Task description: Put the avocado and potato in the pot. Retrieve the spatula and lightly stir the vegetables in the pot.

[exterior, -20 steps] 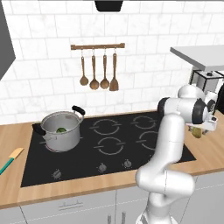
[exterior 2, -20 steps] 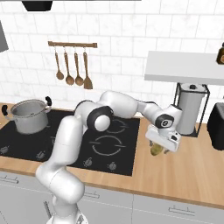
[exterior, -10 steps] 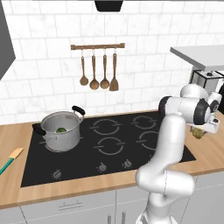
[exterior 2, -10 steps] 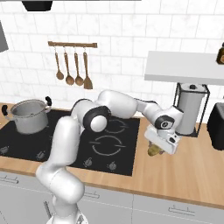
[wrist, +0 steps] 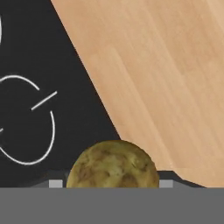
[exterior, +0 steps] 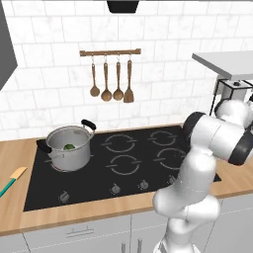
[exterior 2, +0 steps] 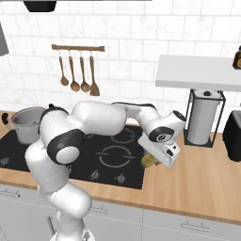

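Now the gripper (wrist: 112,186) is clamping its partly spread fingers on the potato (wrist: 113,164), holding it above the wooden counter (wrist: 166,78) just beside the black hob's (wrist: 39,65) edge.

Mottled yellowish-brown and olive on the potato (wrist: 113,164), with darker blotches. Light honey-toned wood grain in long streaks across the bench (wrist: 166,78). Glossy black on the cooktop (exterior: 128,163), marked with thin white ring outlines and short white dashes. Shiny steel grey on the pot (exterior: 69,150), black on both side handles, a speck of dark green from the avocado (exterior: 69,146) inside. Teal-green handle and tan blade on the spatula (exterior: 12,180), left of the pot. Brown wood on the rail and hanging spoons (exterior: 111,79) above the cooktop. White marbled tiles with grey grout on the wall (exterior: 49,59). White shells and dark joints on the arm (exterior 2: 94,124).
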You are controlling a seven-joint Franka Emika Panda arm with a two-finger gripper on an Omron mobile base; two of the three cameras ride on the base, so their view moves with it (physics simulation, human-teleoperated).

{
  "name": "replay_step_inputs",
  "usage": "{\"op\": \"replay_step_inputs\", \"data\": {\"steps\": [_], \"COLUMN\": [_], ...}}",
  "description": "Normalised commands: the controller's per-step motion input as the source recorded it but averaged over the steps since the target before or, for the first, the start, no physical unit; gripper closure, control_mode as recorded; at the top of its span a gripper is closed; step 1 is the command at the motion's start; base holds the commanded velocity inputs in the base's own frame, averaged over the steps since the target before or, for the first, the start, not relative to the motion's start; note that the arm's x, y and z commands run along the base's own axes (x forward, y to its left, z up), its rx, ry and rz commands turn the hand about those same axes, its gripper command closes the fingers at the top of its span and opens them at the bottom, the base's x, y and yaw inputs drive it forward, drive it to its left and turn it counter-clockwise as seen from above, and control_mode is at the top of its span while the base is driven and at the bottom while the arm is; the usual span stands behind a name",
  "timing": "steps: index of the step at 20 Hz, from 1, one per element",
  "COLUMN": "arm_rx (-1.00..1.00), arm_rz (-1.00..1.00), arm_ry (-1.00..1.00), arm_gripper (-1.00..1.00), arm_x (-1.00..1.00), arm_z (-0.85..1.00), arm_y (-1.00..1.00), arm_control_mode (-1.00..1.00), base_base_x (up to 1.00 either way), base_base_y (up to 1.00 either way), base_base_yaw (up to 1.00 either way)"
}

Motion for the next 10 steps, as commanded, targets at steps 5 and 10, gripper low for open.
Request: {"op": "replay_step_inputs", "data": {"steps": [5,10], "arm_rx": [0.0,0.0], "arm_rz": [0.0,0.04], "arm_ry": [0.01,0.0], "arm_gripper": [1.0,1.0], "arm_x": [-0.2,0.06], "arm_z": [0.91,0.63], "arm_y": [1.0,1.0], "arm_control_mode": [-1.0,-1.0], "base_base_x": [0.0,0.0], "base_base_y": [0.0,0.0], "base_base_yaw": [0.0,0.0]}}
